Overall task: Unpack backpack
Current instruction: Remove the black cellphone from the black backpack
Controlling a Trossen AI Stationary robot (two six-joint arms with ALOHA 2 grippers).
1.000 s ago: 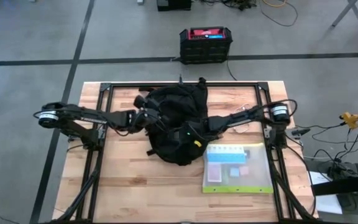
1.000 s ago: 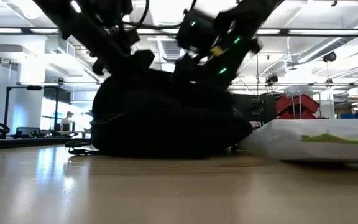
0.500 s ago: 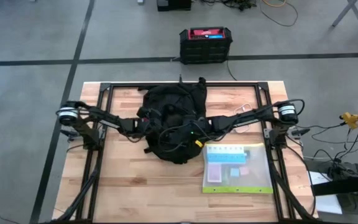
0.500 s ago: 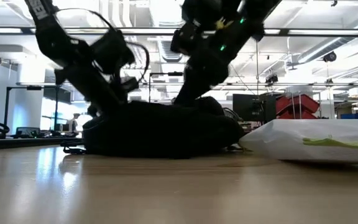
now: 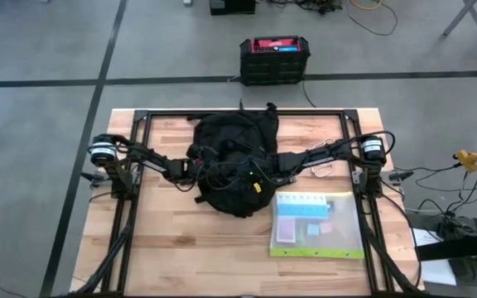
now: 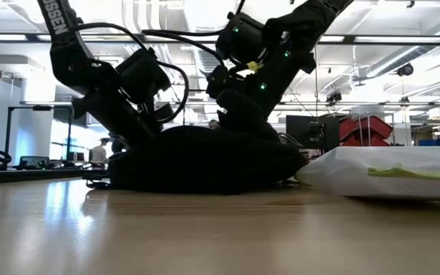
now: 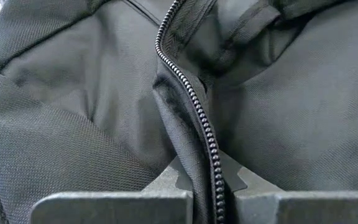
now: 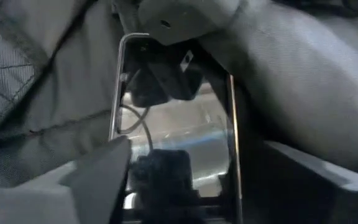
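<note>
Surface: wooden slatted table (image 5: 172,240), one large black fabric backpack (image 5: 232,136) at centre-back.
Left gripper (image 7: 213,196): arm low, reaching inward, fingers pinched on backpack's zipper seam.
Right gripper (image 8: 179,180): arm stretched inward, fingers apart inside backpack around a flat shiny item.
Also: one clear plastic pouch (image 5: 317,223).

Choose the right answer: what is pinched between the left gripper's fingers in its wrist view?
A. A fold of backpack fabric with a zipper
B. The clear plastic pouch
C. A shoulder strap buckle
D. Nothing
A: in the left wrist view, the left gripper is closed on a fold of the backpack carrying the zipper.
</note>
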